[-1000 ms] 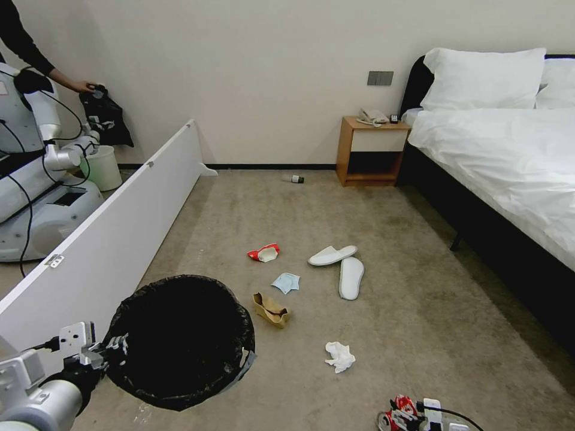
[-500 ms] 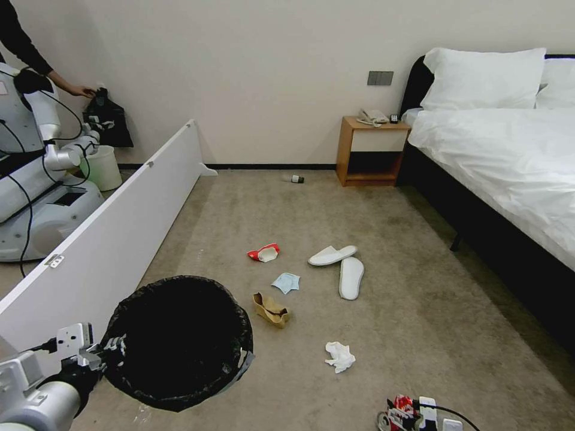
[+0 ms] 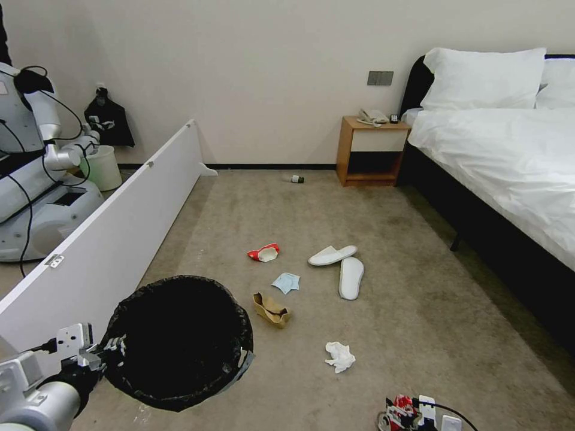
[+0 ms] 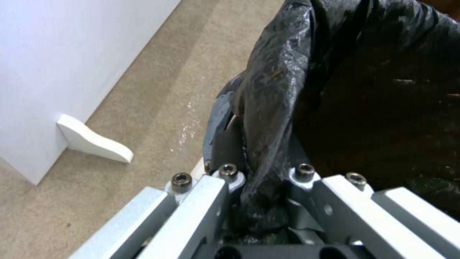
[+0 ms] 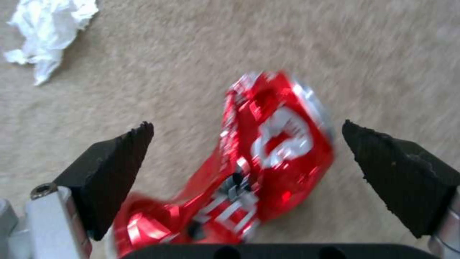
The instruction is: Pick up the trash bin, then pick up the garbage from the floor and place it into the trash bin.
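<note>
The trash bin (image 3: 179,341), lined with a black bag, is at the lower left. My left gripper (image 3: 111,350) is shut on its rim, and the bag (image 4: 359,90) is pinched in the left gripper (image 4: 263,176). My right gripper (image 3: 413,417) is low over the floor (image 3: 419,311) and stands open around a crushed red can (image 5: 278,144); its fingers (image 5: 120,169) are on either side, apart from the can. Other garbage lies on the carpet: a tissue (image 3: 340,357), a cardboard scrap (image 3: 271,309), a face mask (image 3: 286,282), a red-and-white packet (image 3: 263,253), two slippers (image 3: 351,278) and a small bottle (image 3: 294,178).
A long white panel (image 3: 120,239) fences the left side. Behind it are another robot (image 3: 30,179), a pale bucket (image 3: 102,167) and a black bag (image 3: 108,120). A wooden nightstand (image 3: 371,149) stands at the back wall and a bed (image 3: 509,167) runs along the right.
My right gripper has shifted slightly by the red can. The left gripper and the trash bin hold nearly still.
</note>
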Available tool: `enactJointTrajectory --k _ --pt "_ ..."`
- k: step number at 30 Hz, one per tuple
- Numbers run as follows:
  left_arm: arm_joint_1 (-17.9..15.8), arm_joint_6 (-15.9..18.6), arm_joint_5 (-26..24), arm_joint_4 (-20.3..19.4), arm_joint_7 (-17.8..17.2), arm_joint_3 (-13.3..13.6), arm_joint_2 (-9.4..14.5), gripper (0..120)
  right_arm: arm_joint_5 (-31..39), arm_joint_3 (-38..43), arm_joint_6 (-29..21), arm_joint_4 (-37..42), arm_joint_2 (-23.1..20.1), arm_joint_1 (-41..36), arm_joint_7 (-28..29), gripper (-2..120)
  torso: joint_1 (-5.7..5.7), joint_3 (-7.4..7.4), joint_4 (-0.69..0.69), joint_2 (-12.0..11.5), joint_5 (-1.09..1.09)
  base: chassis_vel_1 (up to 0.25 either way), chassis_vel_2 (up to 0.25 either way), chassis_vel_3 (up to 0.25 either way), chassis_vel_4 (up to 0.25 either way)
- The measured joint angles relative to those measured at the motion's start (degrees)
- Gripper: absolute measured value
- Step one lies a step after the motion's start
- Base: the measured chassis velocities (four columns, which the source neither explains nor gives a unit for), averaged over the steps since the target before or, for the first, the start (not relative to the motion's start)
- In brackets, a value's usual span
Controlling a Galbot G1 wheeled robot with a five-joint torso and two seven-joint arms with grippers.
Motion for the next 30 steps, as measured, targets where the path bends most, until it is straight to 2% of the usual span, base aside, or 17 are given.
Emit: enactJointTrajectory --k 1,3,4,7,10,30 --pt "0.0 0.0 0.0 0.0 0.0 0.0 0.0 4 0.0 0.0 0.0 0.0 0.0 0.0 0.0 100 0.0 0.0 0.0 0.0 0.0 0.0 0.0 0.0 0.0" --pt "-0.1 0.0 0.0 0.0 0.0 0.1 -0.1 4 5.8 -0.6 -2.0 1.3 0.2 -0.2 2.9 100 0.0 0.0 0.01 0.0 -0.01 0.0 0.0 0.0 0.0" --pt "-0.1 0.0 0.0 0.0 0.0 0.1 -0.1 4 5.8 -0.6 -2.0 1.3 0.2 -0.2 2.9 100 0.0 0.0 0.01 0.0 -0.01 0.0 0.0 0.0 0.0" --pt "-0.1 0.0 -0.1 0.0 0.1 0.1 -0.1 4 12.3 -1.1 -3.8 2.7 0.6 -0.4 6.7 100 0.0 -0.01 0.01 0.0 0.0 0.0 0.0 0.0 0.0" --pt "-0.1 0.0 -0.2 0.0 0.1 0.0 -0.1 4 13.7 -1.3 -4.1 3.0 0.8 -0.5 8.1 100 0.0 -0.01 0.01 0.0 0.0 0.0 0.0 0.0 0.0" --pt "0.4 0.0 -0.4 -0.3 0.3 0.0 -0.5 4 12.6 0.2 -4.0 2.1 1.1 0.4 8.5 100 0.0 0.0 0.01 0.0 0.0 0.0 0.0 0.0 0.0"
